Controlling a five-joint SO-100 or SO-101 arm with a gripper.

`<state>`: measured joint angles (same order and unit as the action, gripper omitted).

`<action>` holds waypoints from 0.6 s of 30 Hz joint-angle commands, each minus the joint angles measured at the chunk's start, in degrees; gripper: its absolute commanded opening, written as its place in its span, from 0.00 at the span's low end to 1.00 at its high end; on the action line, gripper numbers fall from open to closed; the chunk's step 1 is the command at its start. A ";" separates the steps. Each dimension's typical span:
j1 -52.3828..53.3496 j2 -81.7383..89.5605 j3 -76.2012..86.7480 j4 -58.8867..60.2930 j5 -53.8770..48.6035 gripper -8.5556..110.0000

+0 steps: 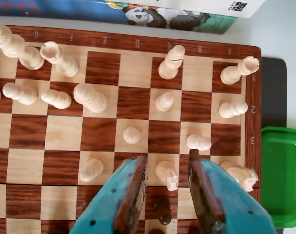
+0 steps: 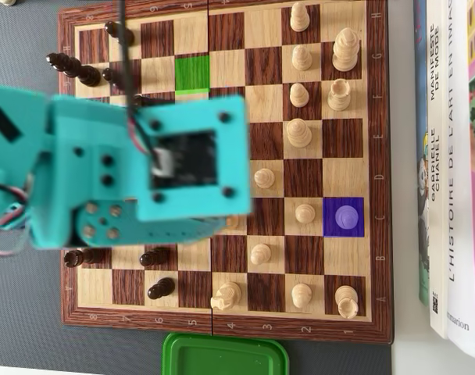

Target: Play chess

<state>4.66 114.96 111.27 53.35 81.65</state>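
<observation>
Chessboard [image 2: 288, 176], one green tray [image 2: 226, 355], gripper [image 1: 167, 161] open around a white pawn [image 1: 166, 173].

A grey table surface [image 2: 19, 31] shows at the overhead view's top-left corner, up beyond the pincer. Opposite it, along the right edge, books [image 2: 448, 156] lie side by side, spines reading upward. In the wrist view a panda-covered book [image 1: 172, 17] sits far ahead of the pincer on pale tabletop [image 1: 279, 34]. Off to its right, a green tray [image 1: 283, 175]. Light is even and soft.
</observation>
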 commanded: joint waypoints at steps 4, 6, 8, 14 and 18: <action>0.70 -10.46 -10.81 0.18 -0.26 0.19; 0.70 -13.97 -13.71 0.18 -0.26 0.19; 0.79 -17.49 -16.44 0.18 -0.26 0.19; 1.76 -26.28 -24.43 1.58 -0.26 0.19; 3.87 -31.99 -31.20 5.98 -0.26 0.19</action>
<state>6.94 83.94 85.61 57.22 81.65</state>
